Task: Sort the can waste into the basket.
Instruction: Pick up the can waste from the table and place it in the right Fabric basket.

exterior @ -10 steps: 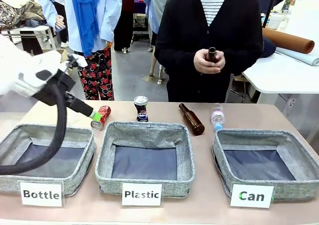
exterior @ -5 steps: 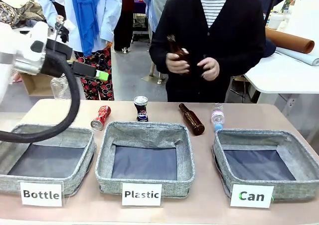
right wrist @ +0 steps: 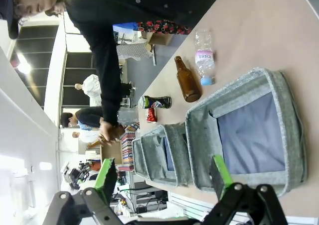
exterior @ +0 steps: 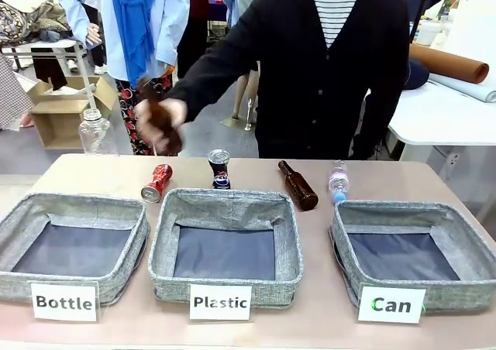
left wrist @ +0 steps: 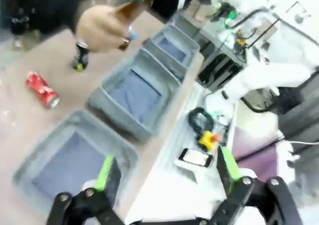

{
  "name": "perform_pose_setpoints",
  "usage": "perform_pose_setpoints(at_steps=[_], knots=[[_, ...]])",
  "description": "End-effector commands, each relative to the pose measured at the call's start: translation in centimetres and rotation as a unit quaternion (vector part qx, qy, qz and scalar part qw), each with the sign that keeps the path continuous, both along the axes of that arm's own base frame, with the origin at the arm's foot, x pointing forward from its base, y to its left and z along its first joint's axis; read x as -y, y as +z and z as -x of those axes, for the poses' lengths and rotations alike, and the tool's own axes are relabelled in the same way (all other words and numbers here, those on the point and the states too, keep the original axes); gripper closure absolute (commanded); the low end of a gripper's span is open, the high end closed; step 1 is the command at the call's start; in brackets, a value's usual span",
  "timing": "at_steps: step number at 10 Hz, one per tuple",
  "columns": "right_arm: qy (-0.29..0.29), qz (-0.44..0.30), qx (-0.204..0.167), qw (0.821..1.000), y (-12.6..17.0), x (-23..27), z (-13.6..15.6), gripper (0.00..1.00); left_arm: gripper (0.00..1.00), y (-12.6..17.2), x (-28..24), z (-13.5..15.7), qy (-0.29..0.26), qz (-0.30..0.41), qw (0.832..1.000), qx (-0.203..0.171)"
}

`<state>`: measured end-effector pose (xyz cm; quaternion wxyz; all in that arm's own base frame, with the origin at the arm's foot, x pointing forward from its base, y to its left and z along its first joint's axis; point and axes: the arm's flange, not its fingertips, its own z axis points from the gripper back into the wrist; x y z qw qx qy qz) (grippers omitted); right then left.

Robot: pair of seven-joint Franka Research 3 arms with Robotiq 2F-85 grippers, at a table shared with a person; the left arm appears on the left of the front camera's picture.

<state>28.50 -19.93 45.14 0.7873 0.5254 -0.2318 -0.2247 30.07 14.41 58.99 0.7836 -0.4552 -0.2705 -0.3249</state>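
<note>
When we look from the front, the red can (exterior: 156, 183) lies on its side on the table (exterior: 108, 172), just behind the gap between the Bottle basket (exterior: 77, 204) and the Plastic basket (exterior: 229, 199). The dark can (exterior: 219, 169) stands upright just behind the Plastic basket, near the red can but apart from it. Further right lie a brown bottle (exterior: 298, 185) and a clear plastic bottle (exterior: 337, 181). The Can basket (exterior: 411, 209) stands at the right end of the row, well apart from both cans, which are outside it. The person's hand (exterior: 159, 121) reaches over the far left part of the table and holds a second brown bottle (exterior: 169, 139); both are blurred.

From the left wrist, we see the left gripper (left wrist: 167, 169) with its jaws wide apart and nothing between them, high above the robot's side of the table. The three baskets make a row below it, and the Can basket is the farthest one. The red can lies beyond the nearest basket, and the dark can stands close under the person's hand. This picture is blurred.

From the right wrist, the right gripper (right wrist: 162, 174) is also spread wide and holds nothing. The Can basket is the nearest one to it. Both cans sit on the table beyond the middle basket.
</note>
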Motion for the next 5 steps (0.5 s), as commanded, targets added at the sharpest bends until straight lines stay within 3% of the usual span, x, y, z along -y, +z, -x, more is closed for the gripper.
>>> perform_pose_setpoints(at_steps=[1, 2, 3, 5], knots=[[0.0, -0.002, 0.019, 1.0, 0.1, 0.1, -0.2, 0.0, 0.0, 2.8, -13.4, 3.4, 0.019, 0.075, 0.997, -0.014], [0.0, -0.002, 0.019, 1.0, 0.1, 0.1, -0.2, 0.0, 0.0, 1.7, -18.5, 5.9, 0.076, 0.124, 0.989, -0.006], [0.0, -0.002, 0.019, 1.0, 0.1, 0.1, -0.2, 0.0, 0.0, 0.0, -22.2, 8.4, 0.097, 0.155, 0.983, -0.006], [0.0, -0.002, 0.019, 1.0, 0.1, 0.1, -0.2, 0.0, 0.0, -3.6, -25.8, 12.9, 0.146, 0.202, 0.969, -0.002]])
